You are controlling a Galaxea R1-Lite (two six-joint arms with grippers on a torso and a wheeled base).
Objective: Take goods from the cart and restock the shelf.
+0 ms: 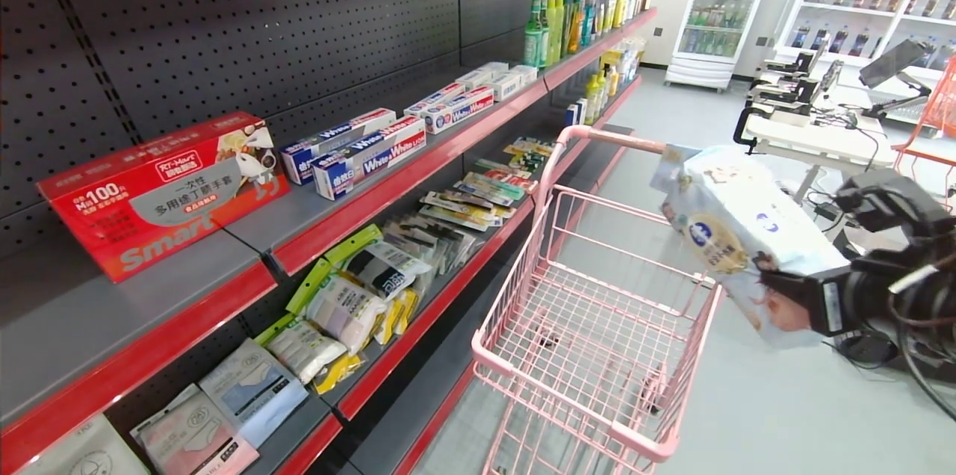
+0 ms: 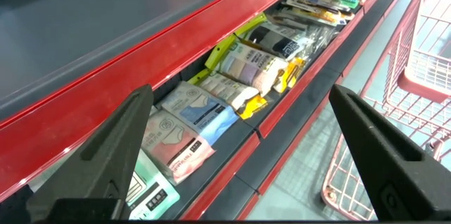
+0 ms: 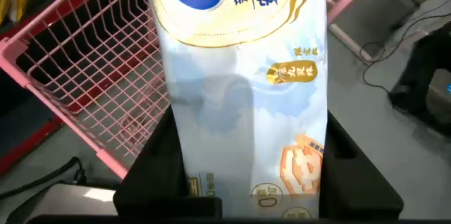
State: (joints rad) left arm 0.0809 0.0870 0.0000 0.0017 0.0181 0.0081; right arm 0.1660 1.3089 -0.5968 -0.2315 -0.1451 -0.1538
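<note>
My right gripper (image 1: 784, 296) is shut on a pale blue and white pack of tissues (image 1: 736, 228), holding it in the air above the right rim of the pink cart (image 1: 597, 355). In the right wrist view the pack (image 3: 243, 97) runs lengthwise between the two black fingers (image 3: 158, 160), with the cart's wire basket (image 3: 77, 69) to the left of it. My left gripper (image 2: 239, 153) is open with nothing between its fingers, hanging in front of the lower shelf (image 2: 296, 104) where several soft packs (image 2: 194, 122) lie. The cart basket looks bare inside.
The shelf unit (image 1: 246, 236) runs along the left, with a red glove box (image 1: 160, 191), toothpaste boxes (image 1: 370, 154) and bottles (image 1: 556, 23) on the upper level, and pouches (image 1: 351, 296) below. A white counter (image 1: 814, 135) stands behind the cart, and open grey floor (image 1: 762, 415) lies on the right.
</note>
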